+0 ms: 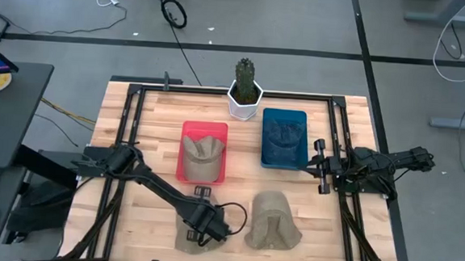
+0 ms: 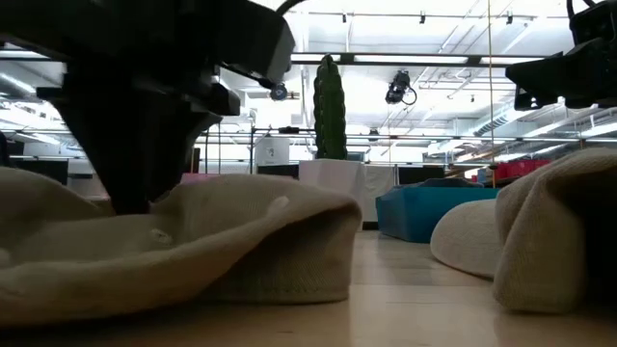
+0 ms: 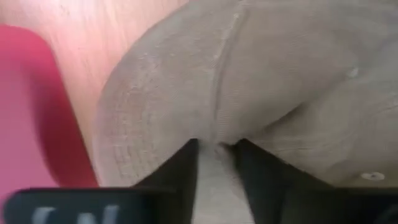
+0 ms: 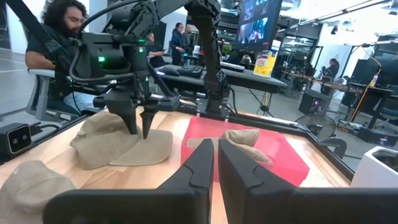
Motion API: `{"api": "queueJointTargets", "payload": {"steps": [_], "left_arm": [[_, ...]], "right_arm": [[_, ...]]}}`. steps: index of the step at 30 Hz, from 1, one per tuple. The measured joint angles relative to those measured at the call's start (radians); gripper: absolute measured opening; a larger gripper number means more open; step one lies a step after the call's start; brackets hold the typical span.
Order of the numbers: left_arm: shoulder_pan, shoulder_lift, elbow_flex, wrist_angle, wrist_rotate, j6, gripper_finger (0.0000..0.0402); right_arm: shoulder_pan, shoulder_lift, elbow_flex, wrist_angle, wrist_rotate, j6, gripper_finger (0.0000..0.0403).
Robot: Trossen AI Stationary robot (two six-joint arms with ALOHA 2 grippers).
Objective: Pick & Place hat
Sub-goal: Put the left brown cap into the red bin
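Observation:
A beige hat (image 1: 185, 241) lies flat near the table's near edge, also seen in the low view (image 2: 212, 241) and the right wrist view (image 4: 112, 146). My left gripper (image 1: 200, 230) stands over it, pointing down, closing on its cloth (image 3: 216, 149). A second beige hat (image 1: 274, 222) rests on the table to its right. A third beige hat (image 1: 203, 151) lies in the red bin (image 1: 186, 128). My right gripper (image 1: 321, 164) waits shut at the table's right side, next to the blue bin (image 1: 267, 116), touching nothing (image 4: 216, 155). My left gripper is closing its two fingers around the hat's cloth where brim meets crown (image 3: 216, 134). The fingers come from above, pointing down (image 4: 138, 127). The hat lies on the table, its brim spread flat (image 4: 152, 149).
A cactus in a white pot (image 1: 244, 103) stands at the far edge between the bins. The blue bin holds a dark blue hat (image 1: 285, 138). Bare wood shows between the bins and the two hats on the table. People sit at desks beyond the table (image 4: 59, 37).

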Motion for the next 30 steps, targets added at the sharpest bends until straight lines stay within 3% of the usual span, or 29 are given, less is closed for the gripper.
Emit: {"api": "queueJointTargets", "payload": {"steps": [3,5,11,22,30], "left_arm": [[0.002,0.001,0.000,0.012,0.016,0.021,0.0038],[0.001,0.003,0.000,0.013,0.013,0.037,0.0013],[0.003,0.004,0.025,-0.033,0.044,0.053,0.0005],[-0.031,0.009,0.226,-0.296,0.053,0.121,0.0003],[-0.028,0.006,0.351,-0.477,-0.043,0.210,0.0002]], "right_arm": [[0.000,0.000,0.000,0.000,-0.001,0.000,0.0025],[0.000,0.000,0.000,0.000,-0.001,0.000,0.0025],[0.000,0.000,0.000,0.000,-0.004,0.000,0.0025],[0.000,0.000,0.000,0.000,-0.004,0.000,0.0025],[0.000,0.000,0.000,0.000,-0.004,0.000,0.0025]]}}
